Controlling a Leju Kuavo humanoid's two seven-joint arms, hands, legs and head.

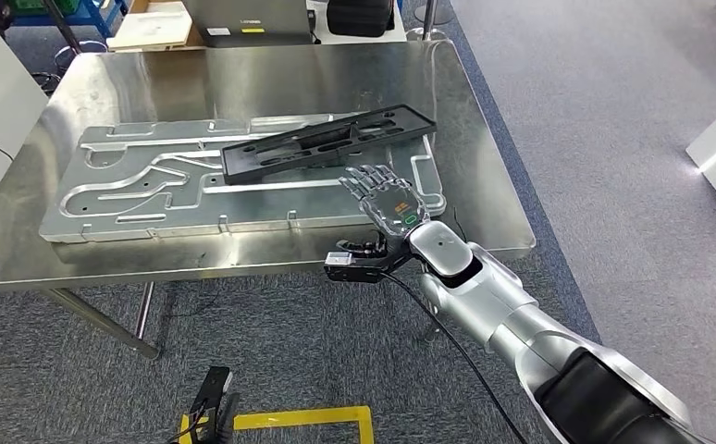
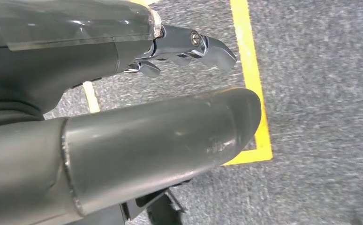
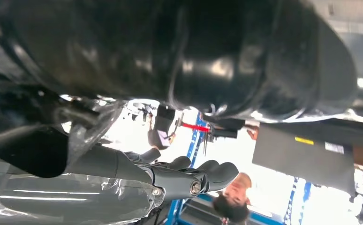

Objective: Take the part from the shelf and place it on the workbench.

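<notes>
Head view: no writing was legible. The right hand (image 1: 387, 199) hovered mid-frame, fingers spread, grasping nothing, just below the black part (image 1: 328, 142) lying across the grey plate (image 1: 132, 190) on the workbench (image 1: 243, 79).

Left wrist view: the left hand (image 2: 189, 47) hung over carpet, fingers loose, holding nothing.

Right wrist view: the fingers (image 3: 207, 174) lay apart.

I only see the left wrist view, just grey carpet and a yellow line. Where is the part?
Observer: The long black plastic part lies slantwise on a grey machined metal plate on the shiny steel workbench.
Operator: Is a hand holding it?
Observer: No. The right hand hovers over the plate's near right corner, fingers spread, holding nothing, just short of the part.
Operator: Is anybody there?
Observer: Yes, the right wrist view shows a person beyond the workbench.
</notes>
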